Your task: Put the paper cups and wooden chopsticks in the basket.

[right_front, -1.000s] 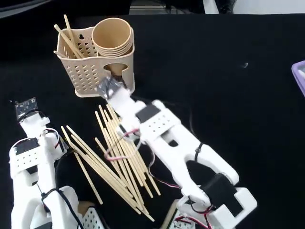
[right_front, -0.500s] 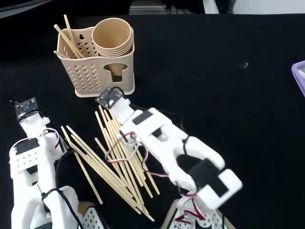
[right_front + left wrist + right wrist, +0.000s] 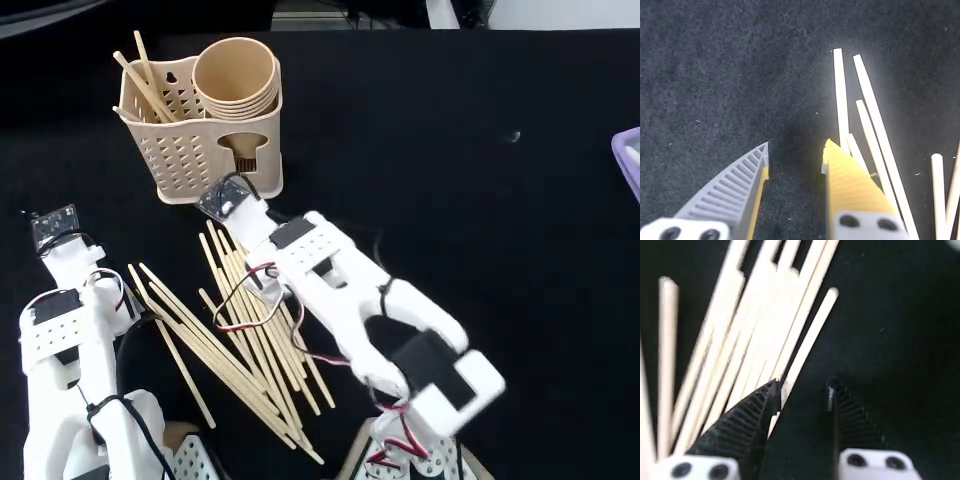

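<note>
Ahead of the right gripper, the wooden chopsticks are blurred, overlap too closely to count, and run off the picture's edge. 1 stick disappears behind a black finger. Beside the left gripper, 1 chopstick passes behind the yellow finger, and others are cut by the edge. In the high view the right arm lies across the pile, hiding the middles of several sticks, and its white gripper body covers the fingertips. Just beyond that gripper, the paper cups sit nested in the basket, so their number is unclear. The lower ends of the sticks standing there are hidden. Far off to that gripper's side, a purple object is cut off by the edge.
</note>
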